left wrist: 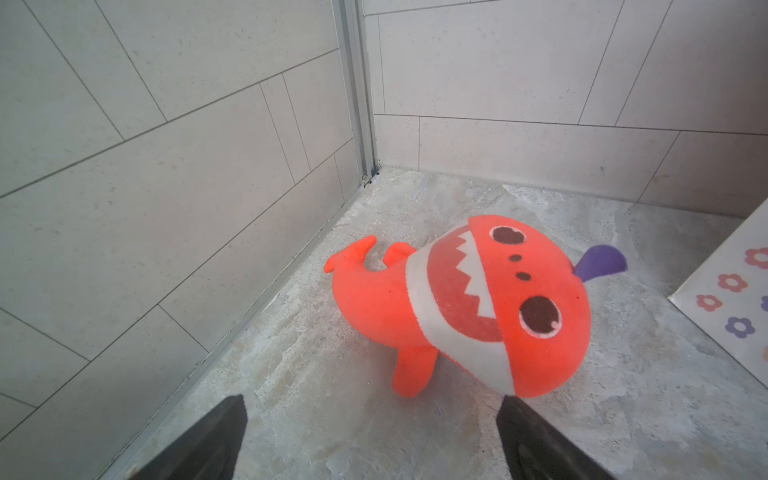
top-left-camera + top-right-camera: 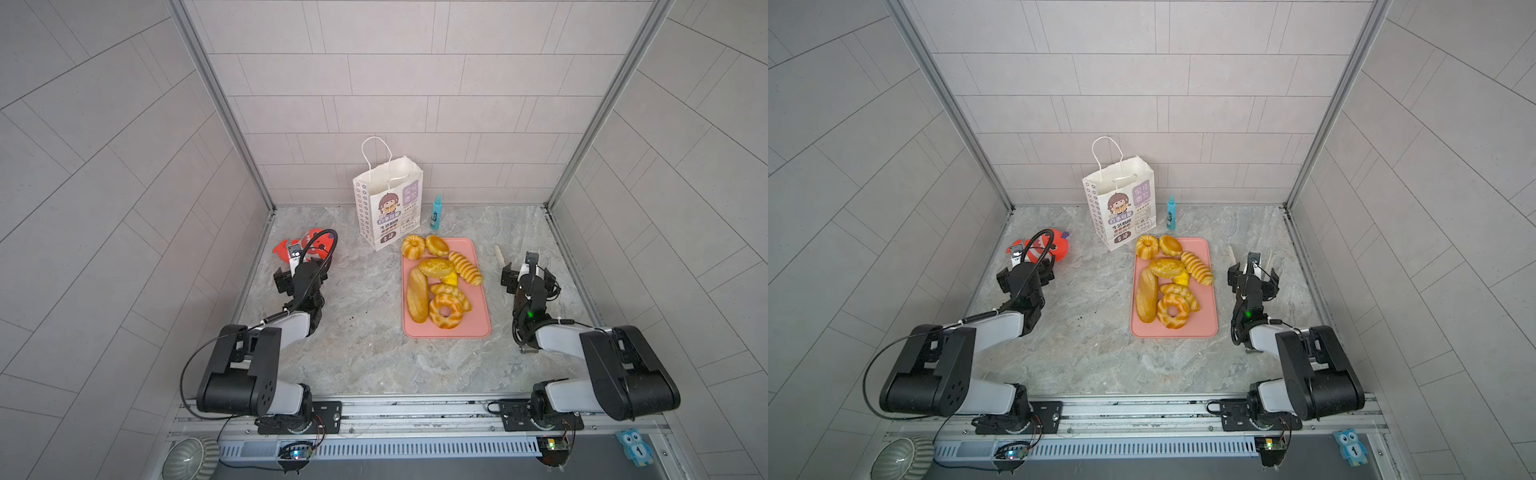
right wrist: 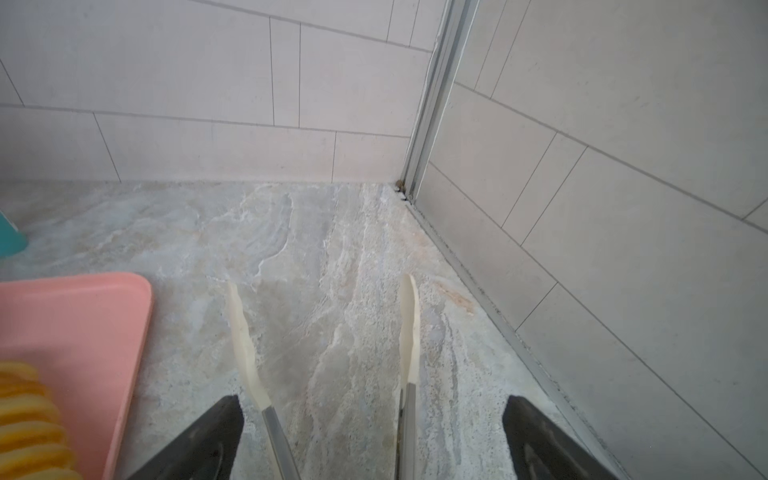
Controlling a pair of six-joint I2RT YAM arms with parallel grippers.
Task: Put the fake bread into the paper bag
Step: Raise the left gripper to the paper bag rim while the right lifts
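Observation:
Several glossy golden pieces of fake bread [image 2: 436,268] [image 2: 1166,267] lie on a pink tray [image 2: 478,328] [image 2: 1206,328], among them a long loaf [image 2: 417,295], a braided ring [image 2: 445,310] and a striped roll [image 2: 465,268] [image 3: 29,415]. The white paper bag [image 2: 388,203] [image 2: 1121,203] stands upright and open just behind the tray. My left gripper [image 2: 299,266] [image 1: 372,401] is open at the far left, over bare table. My right gripper [image 2: 528,270] [image 3: 372,399] is open to the right of the tray. Cream-tipped metal tongs [image 3: 243,340] reach forward between its fingers without touching them where I can see.
A red-orange shark toy [image 2: 316,243] [image 1: 478,307] lies just ahead of the left gripper, near the left wall. A teal bottle [image 2: 436,212] stands right of the bag. Tiled walls close the table on three sides. A bowl [image 2: 187,457] and a blue owl figure [image 2: 636,449] sit below the front rail.

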